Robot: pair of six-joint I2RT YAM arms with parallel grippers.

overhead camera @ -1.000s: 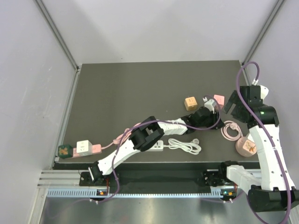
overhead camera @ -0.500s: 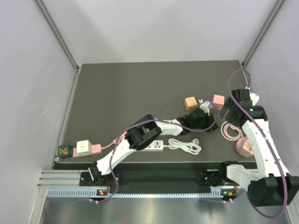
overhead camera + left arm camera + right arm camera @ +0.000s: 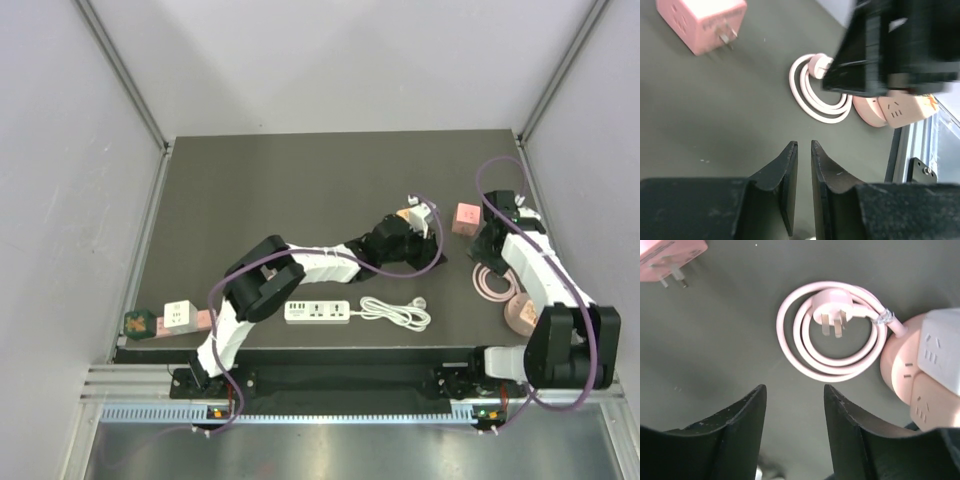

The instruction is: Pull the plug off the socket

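A pink cube socket (image 3: 466,217) lies on the dark table, its own prongs bare (image 3: 702,22) (image 3: 670,255). To its left, my left gripper (image 3: 418,222) hovers empty, apart from the cube. In the left wrist view that gripper (image 3: 803,144) has only a thin slit between its jaws, with a pale sliver low between them. My right gripper (image 3: 487,243) hovers beside the cube. Its jaws (image 3: 795,387) stand apart over bare table, with nothing between them.
A coiled pink cord (image 3: 832,330) (image 3: 490,280) and its round pink socket block (image 3: 525,315) lie below the right gripper. An orange cube (image 3: 404,213) sits half hidden by the left arm. A white power strip (image 3: 317,311) lies near the front, and more adapters (image 3: 180,316) at the front left.
My left gripper drew back to the left empty. The right gripper shifted toward the coil and its jaws narrowed.
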